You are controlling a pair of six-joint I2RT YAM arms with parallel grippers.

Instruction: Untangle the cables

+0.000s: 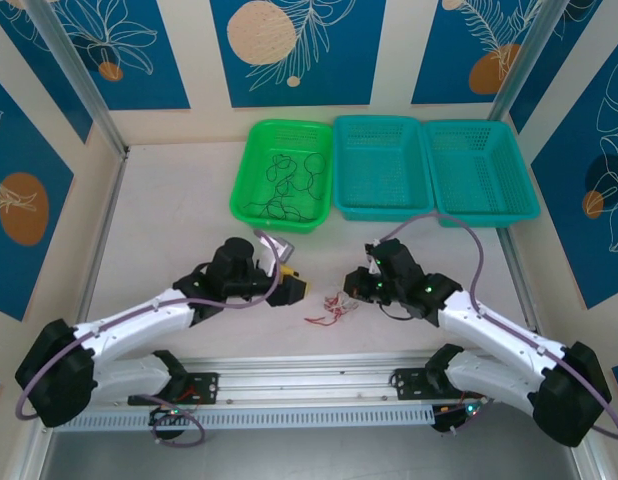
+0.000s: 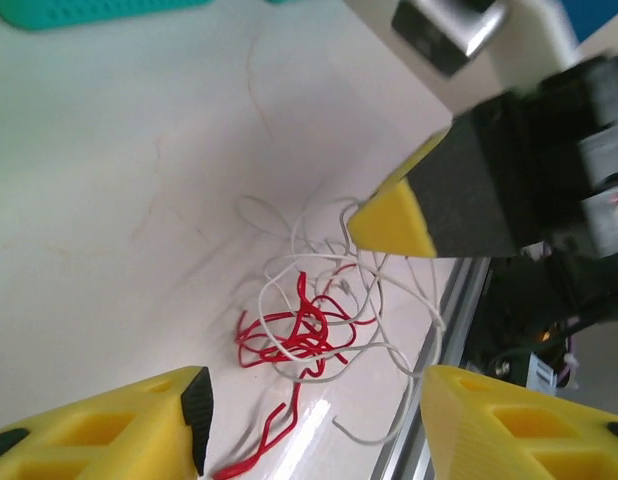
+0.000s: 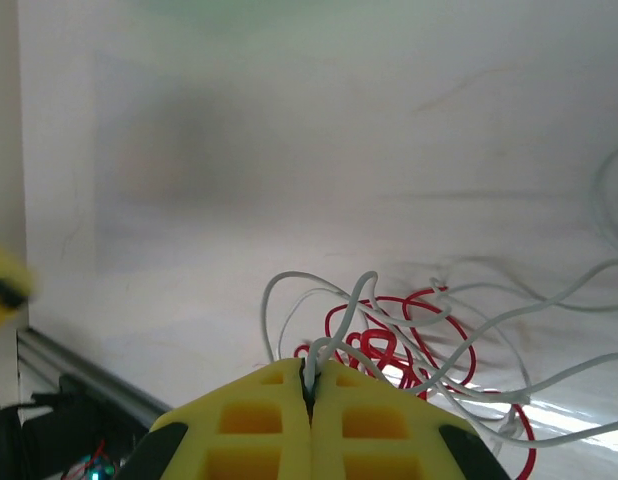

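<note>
- Right gripper (image 3: 311, 388): clamped tight on a white cable (image 3: 311, 358) leading from the red-white tangle (image 3: 389, 340).
- Left gripper (image 2: 311, 400): partly open, just beside the tangle on the table (image 2: 109, 200).

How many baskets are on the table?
3. The green basket is at the back of the table, on the left, holding black cables. The middle teal basket is beside it, and the right teal basket is beside that. None look hidden.
</note>
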